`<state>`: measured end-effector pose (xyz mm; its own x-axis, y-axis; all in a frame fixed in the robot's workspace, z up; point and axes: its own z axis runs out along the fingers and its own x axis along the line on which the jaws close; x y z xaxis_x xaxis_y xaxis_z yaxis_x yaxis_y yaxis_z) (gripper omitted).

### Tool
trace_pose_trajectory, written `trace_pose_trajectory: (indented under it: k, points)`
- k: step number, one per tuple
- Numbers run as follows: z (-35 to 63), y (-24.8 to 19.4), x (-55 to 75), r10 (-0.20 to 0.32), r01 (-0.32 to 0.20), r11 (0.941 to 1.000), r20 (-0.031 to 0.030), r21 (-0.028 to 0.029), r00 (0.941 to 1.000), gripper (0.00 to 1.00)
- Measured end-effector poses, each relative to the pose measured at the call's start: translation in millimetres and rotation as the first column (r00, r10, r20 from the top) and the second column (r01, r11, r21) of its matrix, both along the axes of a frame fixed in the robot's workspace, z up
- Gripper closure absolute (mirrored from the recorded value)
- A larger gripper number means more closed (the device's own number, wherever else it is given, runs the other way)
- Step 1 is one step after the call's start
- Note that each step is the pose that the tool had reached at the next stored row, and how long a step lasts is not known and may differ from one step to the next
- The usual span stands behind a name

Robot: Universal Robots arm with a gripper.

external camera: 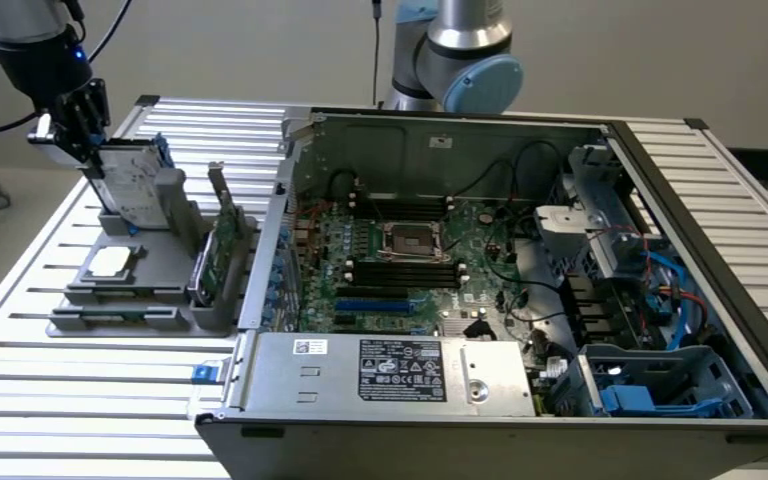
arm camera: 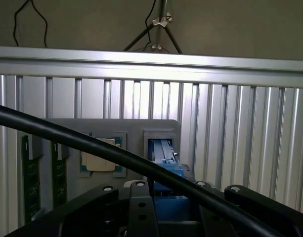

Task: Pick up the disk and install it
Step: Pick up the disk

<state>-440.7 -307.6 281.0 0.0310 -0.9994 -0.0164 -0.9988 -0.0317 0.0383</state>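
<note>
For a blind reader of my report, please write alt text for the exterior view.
The tool is at the top of the disk, upright in a grey holder; at the exterior view's right lies an open computer case.

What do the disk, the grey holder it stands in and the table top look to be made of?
The disk: silver-grey metal casing with a dull sheen. Its white label is probably paper or film, and its blue rails look like plastic. The grey holder: matte, uniform grey, likely plastic. The table top: apparently aluminium, judging by its bright ribbed slats.
</note>
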Motion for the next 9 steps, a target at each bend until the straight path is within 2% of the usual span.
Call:
trace_pose_trajectory:
  k: [5,9]
  points:
    - [0.6,0.3,0.8,0.0,0.0,1.0,0.0001,0.0001,1.0,0.67]
    - [4.7,0.3,1.8,0.0,0.0,1.0,0.0001,0.0001,1.0,0.67]
